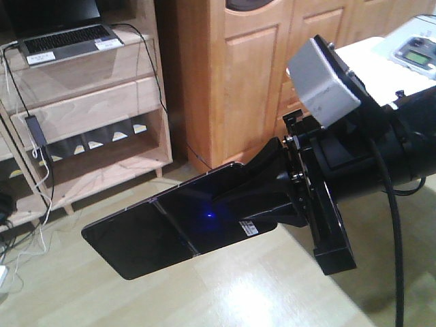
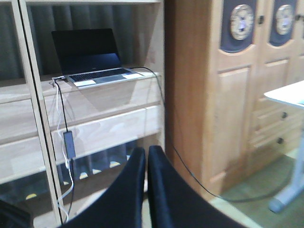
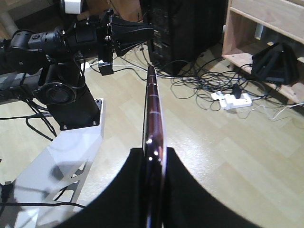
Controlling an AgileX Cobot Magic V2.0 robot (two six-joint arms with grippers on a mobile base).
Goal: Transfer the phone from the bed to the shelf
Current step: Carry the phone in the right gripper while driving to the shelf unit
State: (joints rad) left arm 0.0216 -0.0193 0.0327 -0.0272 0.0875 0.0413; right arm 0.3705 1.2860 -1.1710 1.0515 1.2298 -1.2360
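The phone (image 1: 163, 228), flat, glossy black with a middle crease, hangs tilted above the floor, with my right gripper (image 1: 238, 204) shut on the end bearing the small white sticker. The right wrist view shows the phone (image 3: 152, 104) edge-on, its pinkish-gold rim pinched between the black fingers (image 3: 137, 190) of my right gripper (image 3: 154, 154). My left gripper (image 2: 146, 154) is shut with nothing in it, facing the shelf (image 2: 114, 92). The shelf (image 1: 88, 68) stands at the upper left of the front view. The bed is out of view.
A silver laptop (image 2: 90, 57) sits on the shelf board with a cable and charger brick (image 2: 69, 144) hanging down. A tall wooden wardrobe (image 1: 259, 68) stands right of the shelf. Cables and a power strip (image 3: 231, 99) lie on the floor. A white table (image 2: 289, 92) is at the right.
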